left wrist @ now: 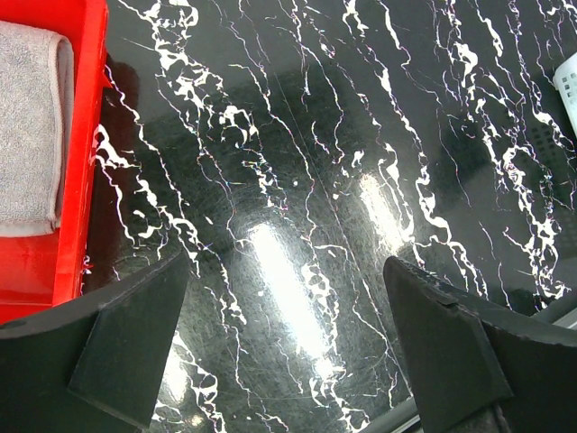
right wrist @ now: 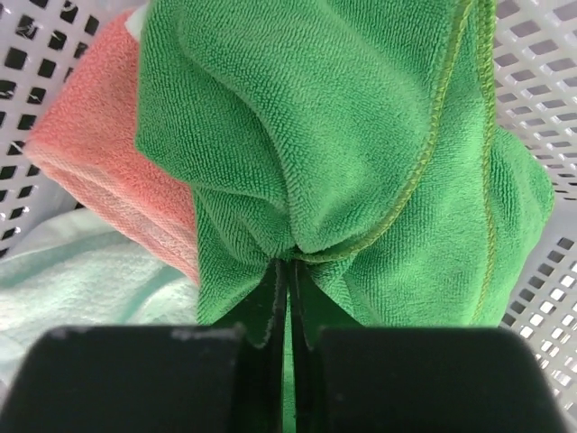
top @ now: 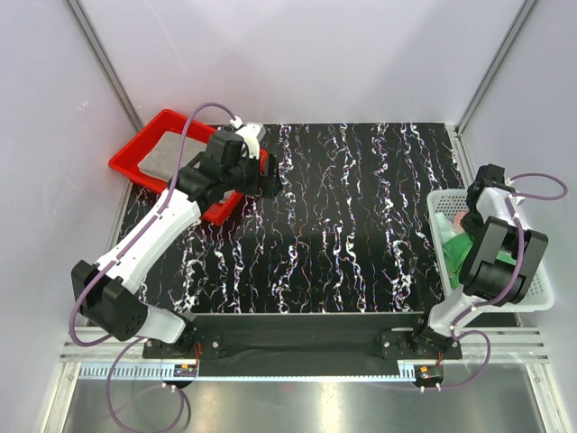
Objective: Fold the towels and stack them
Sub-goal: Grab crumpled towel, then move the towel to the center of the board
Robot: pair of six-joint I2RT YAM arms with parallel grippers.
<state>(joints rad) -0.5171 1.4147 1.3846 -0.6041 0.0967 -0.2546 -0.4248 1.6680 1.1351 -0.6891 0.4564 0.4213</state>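
The grey towel [top: 169, 153] lies folded in the red tray; it also shows in the left wrist view [left wrist: 32, 135]. My left gripper [left wrist: 284, 347] is open and empty above the black marble table, just right of the tray [top: 263, 176]. My right gripper [right wrist: 290, 271] is shut on a bunched fold of the bright green towel [right wrist: 361, 135] over the white basket [top: 469, 257]. The salmon-pink towel [right wrist: 99, 153] lies beside the green one, and a white towel [right wrist: 72, 280] lies under them in the basket. Its label is hidden.
The red tray [top: 135, 153] sits at the table's far left. The white mesh basket [top: 439, 209] stands at the right edge. The black marble tabletop [top: 352, 216] lies between them. Grey walls close in the back and sides.
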